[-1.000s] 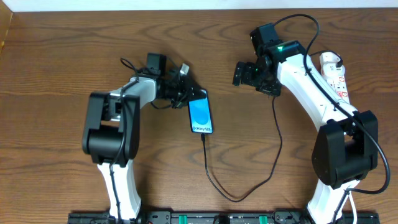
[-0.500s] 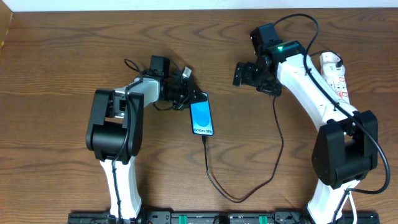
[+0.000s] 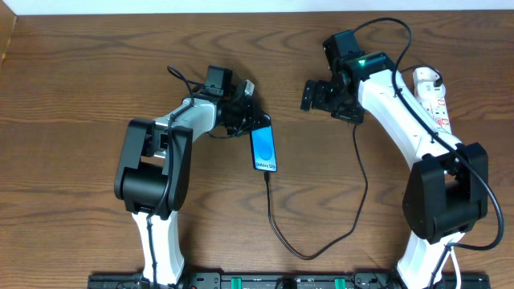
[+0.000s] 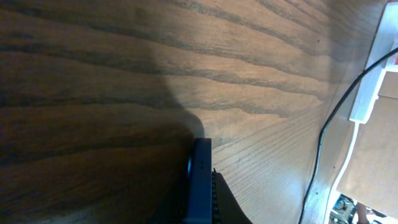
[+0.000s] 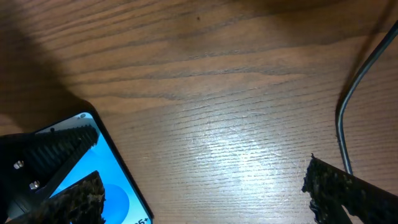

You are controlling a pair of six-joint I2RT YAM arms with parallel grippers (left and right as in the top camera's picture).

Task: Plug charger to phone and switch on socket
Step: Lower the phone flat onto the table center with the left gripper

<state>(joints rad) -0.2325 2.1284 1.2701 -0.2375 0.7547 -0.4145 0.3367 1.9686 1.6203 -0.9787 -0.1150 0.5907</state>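
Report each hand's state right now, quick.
Left hand: closed on the top end of the phone.
Right hand: open, holding nothing.

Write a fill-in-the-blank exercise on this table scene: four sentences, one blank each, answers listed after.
1. The left gripper is shut on the phone, whose screen is light ___.
2. The right gripper stands ___ and holds nothing.
3. The charger cable at the phone's near end is ___ in colour.
4. The white socket lies on the robot's ___ side.

Missing words: blue; open; black; right.
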